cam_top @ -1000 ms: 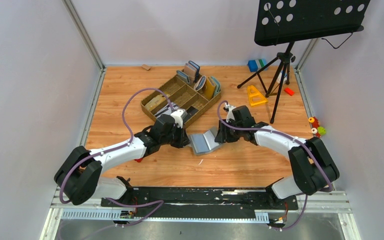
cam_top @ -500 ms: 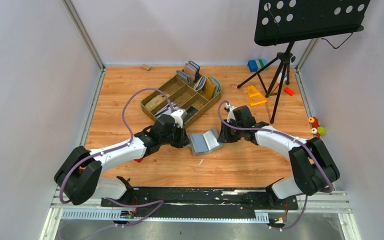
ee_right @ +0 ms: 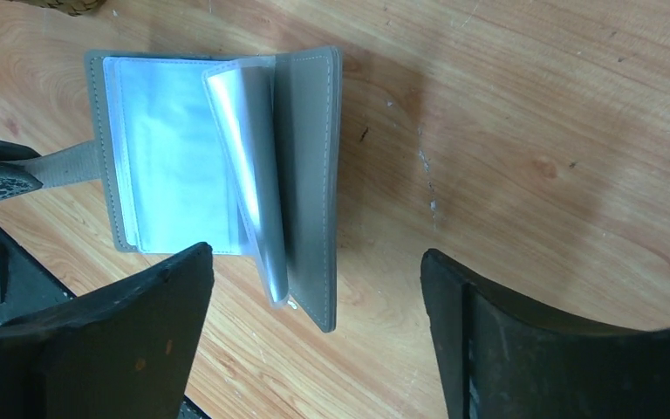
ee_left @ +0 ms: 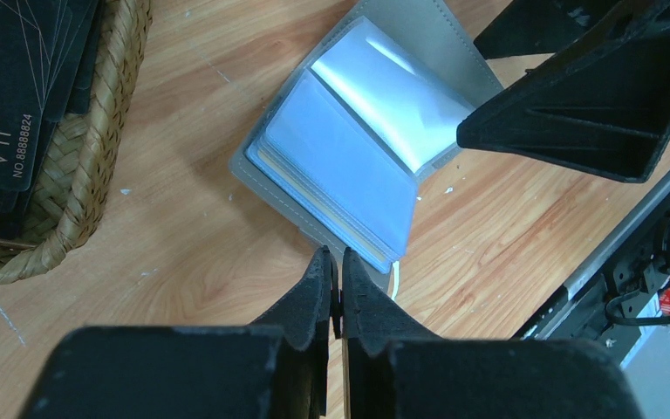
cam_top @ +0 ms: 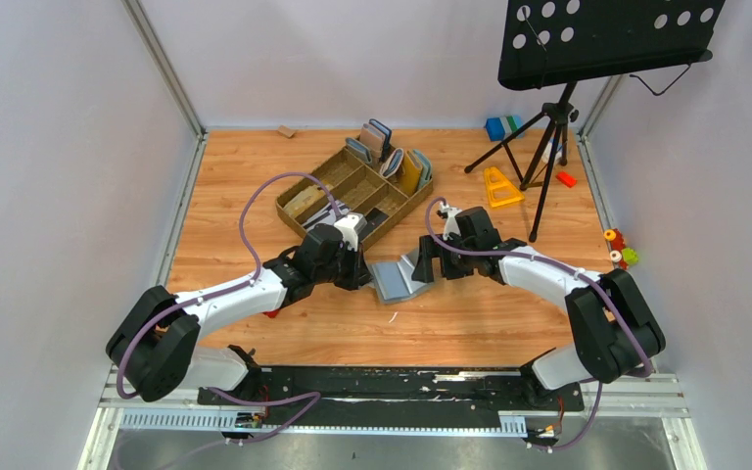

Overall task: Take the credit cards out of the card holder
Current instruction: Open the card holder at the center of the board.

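Pinching the strap (ee_right: 65,164) of the card holder (cam_top: 398,278) with the clenched left gripper (ee_left: 336,262), near the middle of the frame on the table (cam_top: 235,186). Hovering the right gripper (ee_right: 314,262) beside the raised flap (ee_right: 310,157), released wide, grasping nothing. Opened already; apparently no card pulled out yet, so emptying the clear sleeves (ee_right: 174,166) left to do.

So the card holder (ee_right: 310,166) is grey outside, with shiny pale blue-grey sleeves (ee_left: 349,166) inside; the table (ee_right: 532,131) is orange-brown woodgrain, the woven tray (ee_left: 96,157) tan, the cards (ee_left: 17,78) in it black with white VIP lettering.
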